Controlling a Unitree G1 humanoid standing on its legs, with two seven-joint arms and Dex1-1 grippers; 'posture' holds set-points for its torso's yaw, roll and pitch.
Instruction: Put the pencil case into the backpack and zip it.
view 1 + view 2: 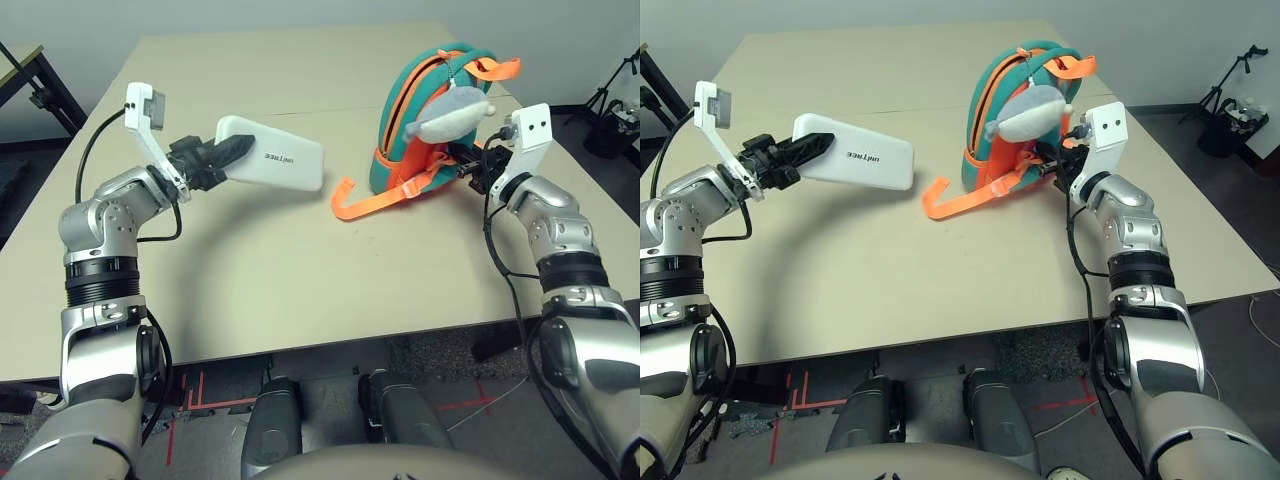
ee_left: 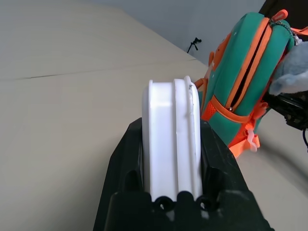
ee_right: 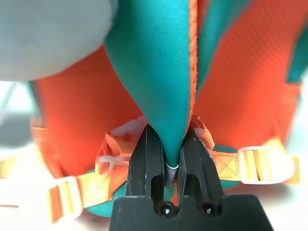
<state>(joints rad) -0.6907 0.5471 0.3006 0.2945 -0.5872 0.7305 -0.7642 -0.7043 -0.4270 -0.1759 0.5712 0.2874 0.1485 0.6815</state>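
Pencil case (image 1: 270,153): white, flat, round-cornered, small dark lettering mid-face; aloft over the tabletop (image 1: 260,260), gripped at one end, on the left of the backpack (image 1: 430,120) and apart from it. Backpack teal and orange, upright on the tabletop, front zip parted, grey-and-white plush (image 1: 450,115) hanging from it. Tabletop pale, a thin seam across; tripod (image 1: 1230,80) on the dark floor (image 1: 1180,190) beyond, grey wall behind. Left gripper (image 2: 172,159) had the case between its fingers. Right gripper (image 3: 171,159) was closed on a teal flap of the backpack, forearm reaching forward.
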